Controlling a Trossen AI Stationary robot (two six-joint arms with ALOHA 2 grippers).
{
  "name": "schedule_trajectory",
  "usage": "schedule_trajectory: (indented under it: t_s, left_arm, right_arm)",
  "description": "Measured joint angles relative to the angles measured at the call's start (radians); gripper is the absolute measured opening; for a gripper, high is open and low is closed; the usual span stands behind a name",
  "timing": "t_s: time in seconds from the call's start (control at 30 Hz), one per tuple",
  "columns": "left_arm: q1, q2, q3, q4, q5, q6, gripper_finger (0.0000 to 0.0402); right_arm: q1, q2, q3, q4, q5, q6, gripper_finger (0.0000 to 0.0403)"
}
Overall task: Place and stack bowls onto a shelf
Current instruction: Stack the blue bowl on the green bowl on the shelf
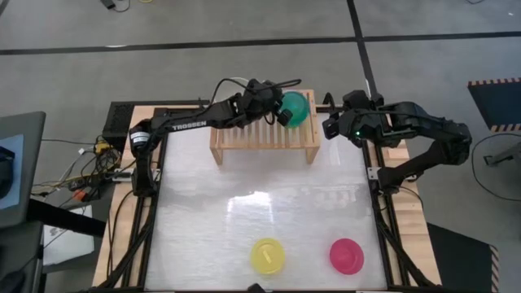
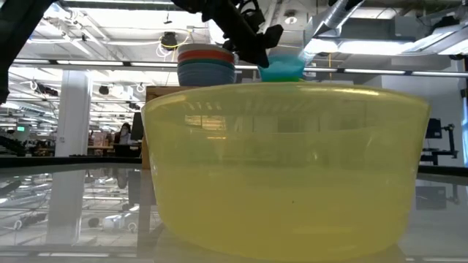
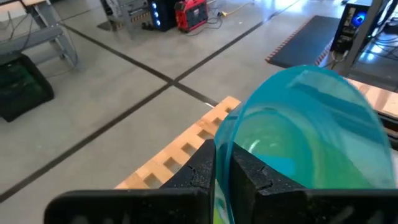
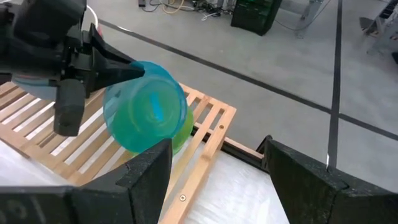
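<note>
My left gripper (image 1: 281,110) reaches over the right end of the light-wood shelf (image 1: 260,138) and is shut on the cyan bowl (image 4: 146,109), which is tipped on its side. A lime green bowl (image 4: 181,132) shows just under the cyan one, on the slats. A stack of larger bowls (image 2: 207,62), cream over red over slate blue, stands on the shelf to the left of the gripper. My right gripper (image 1: 330,126) waits open off the shelf's right end. The yellow bowl (image 1: 267,255) and the magenta bowl (image 1: 346,255) rest on the table near its near edge. My left gripper pinches the cyan bowl by its rim (image 3: 225,134), one finger inside the bowl and one outside. The fingers come from the table's left, slanting down. The bowl is tilted with its base turned toward the right arm; whether it touches the lime green bowl below, I cannot tell.
The shelf stands at the table's far edge, its middle slats bare between the stack and the cyan bowl. The right arm sits close to the shelf's right leg. A wide stretch of glossy table (image 1: 260,195) lies between the shelf and the two near bowls.
</note>
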Motion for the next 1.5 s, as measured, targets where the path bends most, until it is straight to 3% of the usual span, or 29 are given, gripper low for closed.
schedule_trajectory:
  t_s: [0.17, 0.4, 0.53, 0.67, 0.87, 1.2, 1.37, 1.5]
  left_arm:
    - [0.005, 0.0, 0.0, 0.002, 0.018, 0.013, 0.0044]
    - [0.005, 0.0, 0.004, -0.007, 0.021, -0.003, 0.0115]
    - [0.0, 0.001, 0.083, -0.11, -0.004, 0.013, 0.0138]
    - [0.002, -0.005, 0.102, -0.183, -0.09, 0.059, 0.014]
    - [0.017, 0.009, 0.1, -0.227, -0.072, 0.064, 0.0128]
    - [-0.015, 0.003, 0.099, -0.227, -0.109, 0.235, 0.0127]
    - [-0.052, -0.042, 0.198, -0.257, -0.172, 0.326, 0.0127]
    - [-0.066, -0.073, 0.3, -0.36, -0.199, 0.336, 0.0127]
  right_arm:
    - [-0.009, 0.0, 0.0, 0.0, 0.001, 0.0, 0.0286]
    - [-0.016, 0.001, 0.0, 0.0, 0.003, 0.001, 0.0286]
    - [-0.024, 0.003, -0.023, -0.001, -0.031, 0.013, 0.0286]
    - [-0.041, 0.003, -0.059, -0.006, -0.115, 0.05, 0.0286]
    - [-0.038, 0.003, -0.105, 0.018, -0.141, 0.094, 0.0286]
    - [-0.012, 0.002, -0.106, 0.062, -0.152, 0.12, 0.0286]
    - [-0.075, 0.035, -0.106, 0.212, -0.15, -0.037, 0.0286]
    - [-0.192, 0.078, -0.106, 0.449, -0.299, -0.251, 0.0286]
